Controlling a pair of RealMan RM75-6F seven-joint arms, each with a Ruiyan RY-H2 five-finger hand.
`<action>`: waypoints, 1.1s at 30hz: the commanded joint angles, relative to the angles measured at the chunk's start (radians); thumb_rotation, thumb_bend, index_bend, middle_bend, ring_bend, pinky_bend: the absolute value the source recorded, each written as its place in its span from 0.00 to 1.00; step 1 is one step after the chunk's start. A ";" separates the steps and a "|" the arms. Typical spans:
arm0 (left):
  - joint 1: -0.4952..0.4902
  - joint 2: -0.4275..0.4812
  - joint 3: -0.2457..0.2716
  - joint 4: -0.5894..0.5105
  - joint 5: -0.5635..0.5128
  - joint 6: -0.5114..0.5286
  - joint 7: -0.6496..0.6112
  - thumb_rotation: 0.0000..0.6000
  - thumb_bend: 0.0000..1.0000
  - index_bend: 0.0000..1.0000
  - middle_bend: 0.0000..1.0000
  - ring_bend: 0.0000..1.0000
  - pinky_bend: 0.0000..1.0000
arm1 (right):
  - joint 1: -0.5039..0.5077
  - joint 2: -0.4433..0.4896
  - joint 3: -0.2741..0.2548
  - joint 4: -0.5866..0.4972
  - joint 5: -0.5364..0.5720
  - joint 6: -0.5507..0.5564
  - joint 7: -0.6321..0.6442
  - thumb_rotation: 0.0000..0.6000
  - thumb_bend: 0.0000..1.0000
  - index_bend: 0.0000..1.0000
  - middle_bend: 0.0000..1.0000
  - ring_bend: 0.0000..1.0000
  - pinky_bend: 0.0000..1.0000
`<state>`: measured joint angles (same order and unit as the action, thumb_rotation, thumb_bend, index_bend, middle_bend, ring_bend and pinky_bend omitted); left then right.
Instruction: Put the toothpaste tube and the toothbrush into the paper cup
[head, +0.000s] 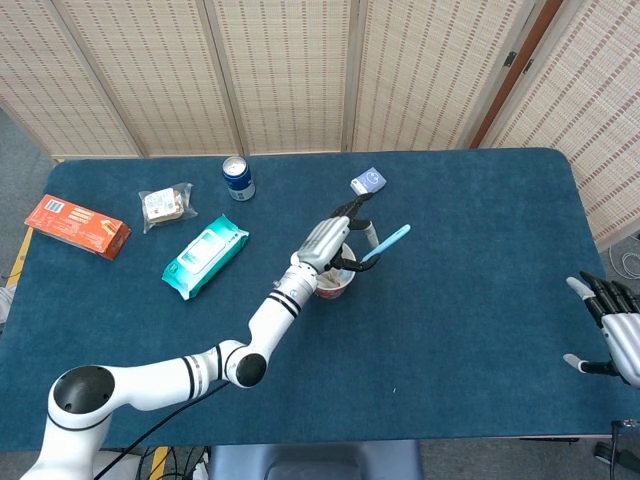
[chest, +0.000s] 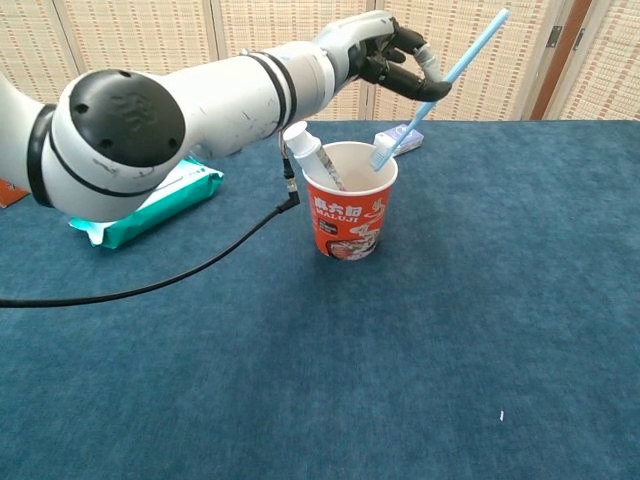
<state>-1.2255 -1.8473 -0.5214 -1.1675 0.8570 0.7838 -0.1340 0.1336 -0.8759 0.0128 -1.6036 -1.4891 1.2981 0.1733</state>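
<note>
A red and white paper cup (chest: 351, 212) stands mid-table, mostly hidden under my left hand in the head view (head: 333, 287). The toothpaste tube (chest: 313, 158) leans inside it, its white cap sticking out over the left rim. My left hand (chest: 393, 58) (head: 330, 240) hovers above the cup and pinches a light blue toothbrush (chest: 436, 89) (head: 384, 243). The brush slants down, its head just above the cup's right rim. My right hand (head: 612, 336) rests open at the table's far right edge, away from everything.
A teal wipes pack (head: 204, 255) lies left of the cup. A blue can (head: 238, 177), a snack bag (head: 166, 204) and an orange box (head: 77, 225) sit at the back left. A small blue-white packet (head: 368, 182) lies behind the cup. A black cable (chest: 180, 264) hangs from my left arm.
</note>
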 joint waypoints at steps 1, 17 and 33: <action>0.001 -0.008 0.003 0.022 0.010 -0.011 -0.015 1.00 0.44 0.63 0.00 0.00 0.00 | 0.001 -0.001 0.000 0.001 0.001 -0.002 0.000 1.00 0.00 0.07 0.00 0.00 0.05; 0.040 0.009 0.019 0.049 0.037 -0.021 -0.044 1.00 0.44 0.60 0.00 0.00 0.00 | 0.008 -0.009 -0.002 0.000 0.007 -0.019 -0.019 1.00 0.00 0.07 0.00 0.00 0.05; 0.058 0.028 0.044 0.025 0.061 -0.066 -0.060 1.00 0.44 0.42 0.00 0.00 0.00 | 0.010 -0.008 -0.003 0.000 0.005 -0.022 -0.017 1.00 0.00 0.07 0.00 0.00 0.05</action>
<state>-1.1678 -1.8194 -0.4782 -1.1422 0.9174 0.7180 -0.1931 0.1434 -0.8843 0.0098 -1.6033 -1.4847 1.2764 0.1559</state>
